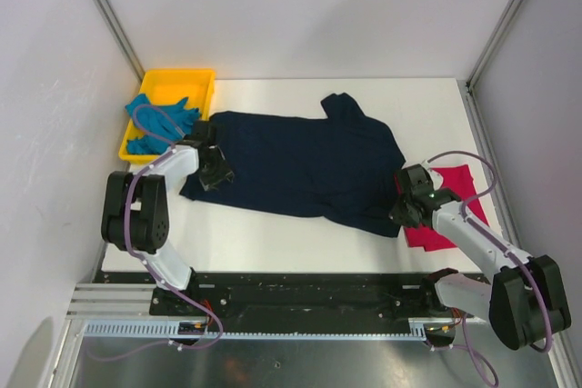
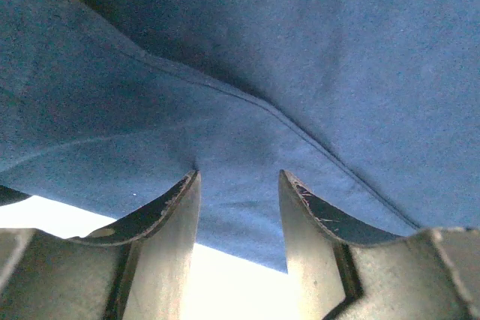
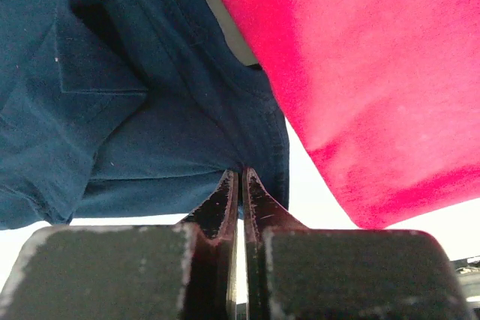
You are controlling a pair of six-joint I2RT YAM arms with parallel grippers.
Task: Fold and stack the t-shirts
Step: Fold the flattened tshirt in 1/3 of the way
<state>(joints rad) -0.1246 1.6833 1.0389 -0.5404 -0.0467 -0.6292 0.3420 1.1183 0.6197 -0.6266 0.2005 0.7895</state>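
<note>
From above, the navy t-shirt [image 1: 309,165] lies spread across the white table [image 1: 273,238], with the teal t-shirt [image 1: 159,120] bunched in the yellow tray [image 1: 177,76] at back left and the crimson-pink t-shirt [image 1: 455,184] at the right. The left wrist view shows the left gripper [image 2: 238,177] spread apart, with the navy hem lying between its fingers. The right wrist view shows the right gripper [image 3: 241,174] pressed together, pinching the navy edge just beside the crimson-pink cloth.
</note>
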